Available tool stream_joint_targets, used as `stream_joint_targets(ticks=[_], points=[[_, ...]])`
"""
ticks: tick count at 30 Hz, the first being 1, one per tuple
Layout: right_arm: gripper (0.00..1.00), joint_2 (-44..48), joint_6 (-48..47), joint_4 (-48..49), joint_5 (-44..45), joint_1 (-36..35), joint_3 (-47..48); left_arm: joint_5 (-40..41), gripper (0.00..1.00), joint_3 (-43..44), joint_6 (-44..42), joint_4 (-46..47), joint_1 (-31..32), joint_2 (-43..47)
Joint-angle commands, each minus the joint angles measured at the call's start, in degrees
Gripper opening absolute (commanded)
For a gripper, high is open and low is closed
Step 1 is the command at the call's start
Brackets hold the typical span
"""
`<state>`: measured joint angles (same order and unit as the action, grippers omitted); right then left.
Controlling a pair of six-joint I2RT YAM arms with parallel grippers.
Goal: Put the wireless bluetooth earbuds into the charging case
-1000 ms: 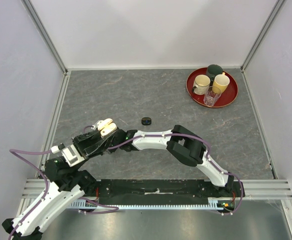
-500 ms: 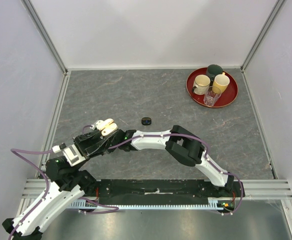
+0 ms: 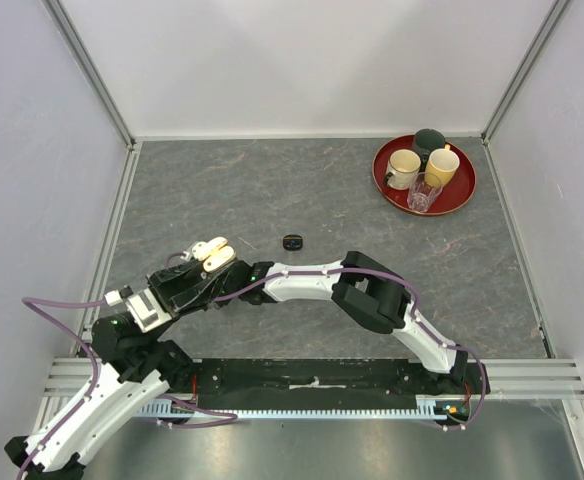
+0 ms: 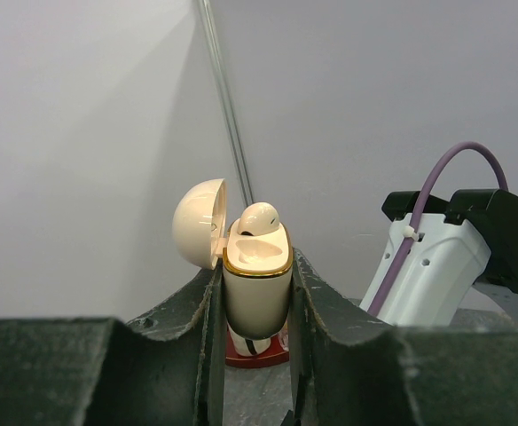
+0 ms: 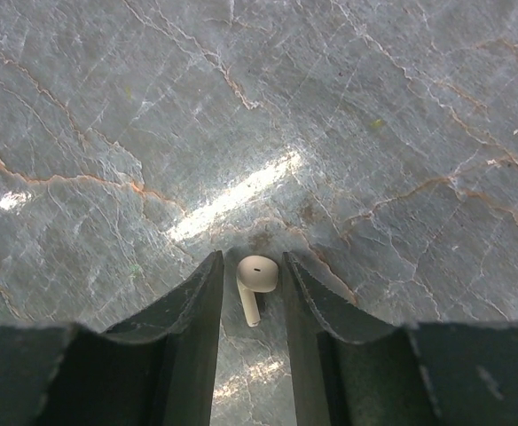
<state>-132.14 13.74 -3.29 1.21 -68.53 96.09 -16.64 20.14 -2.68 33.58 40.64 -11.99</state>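
As seen from L wrist cam, L gripper (image 4: pixel 255 271) is clamped on cream charging case (image 4: pixel 257 288), lid open, one cream bud (image 4: pixel 259 218) poking from it. Only R wrist cam shows 2nd cream bud (image 5: pixel 257 275), between R gripper (image 5: pixel 250 263) fingers over table (image 5: pixel 374 133); gripped or not, can't tell. Top cam: red tray (image 3: pixel 460 192) w/ cups (image 3: pixel 404 168).

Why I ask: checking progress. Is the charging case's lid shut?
No, the charging case in the left gripper has its lid swung open.

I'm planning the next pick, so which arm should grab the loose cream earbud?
Right. The right claw stands open around the cream earbud on the table. The left claw is shut on the open charging case, one bud seated in it.
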Motion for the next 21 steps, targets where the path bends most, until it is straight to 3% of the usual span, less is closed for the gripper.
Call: stream_joint_targets(ticks=[1, 21], points=[[0.40, 0.7, -1.3, -5.4, 2.1, -0.4, -2.3, 0.6, 0.02, -0.5, 1.0, 2.2, 0.2, 0.3], [0.35, 0.5, -2.0, -6.6, 0.8, -0.9, -1.5, 1.1, 0.02, -0.7, 0.9, 2.2, 0.2, 0.0]])
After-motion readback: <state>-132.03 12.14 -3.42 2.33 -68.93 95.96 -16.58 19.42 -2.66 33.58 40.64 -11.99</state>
